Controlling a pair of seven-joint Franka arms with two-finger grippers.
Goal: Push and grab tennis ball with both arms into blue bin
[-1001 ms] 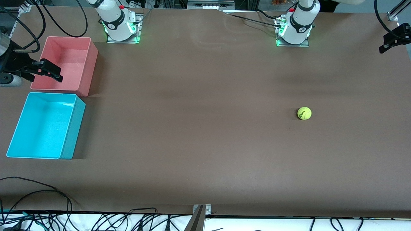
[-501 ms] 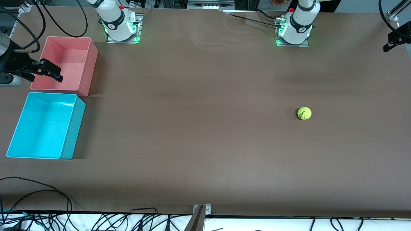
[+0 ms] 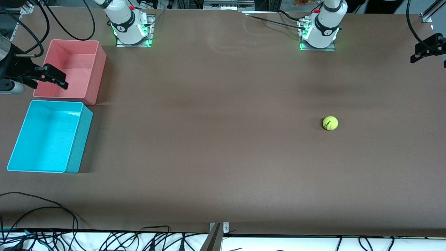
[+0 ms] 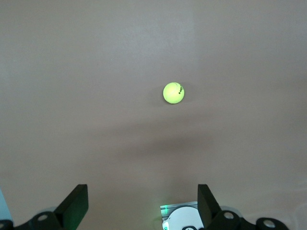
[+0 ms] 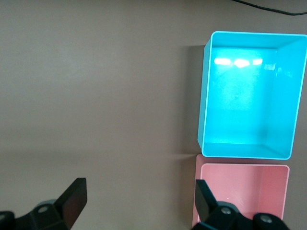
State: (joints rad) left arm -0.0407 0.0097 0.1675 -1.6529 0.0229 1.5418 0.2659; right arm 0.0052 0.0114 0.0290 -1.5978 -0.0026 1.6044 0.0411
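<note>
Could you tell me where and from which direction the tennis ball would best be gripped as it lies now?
The tennis ball lies alone on the bare brown table, touching nothing, so coming straight down looks best. Being round, it offers no preferred side: the open left claw, already high over it, should probably straddle its widest middle, fingers on opposite sides. The right claw waits open beside the pink bin.

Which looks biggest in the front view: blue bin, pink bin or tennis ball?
1. Blue bin, though it lies nearer the camera.
2. Pink bin, close in size, so unsure.
3. Tennis ball, far the smallest.
</note>
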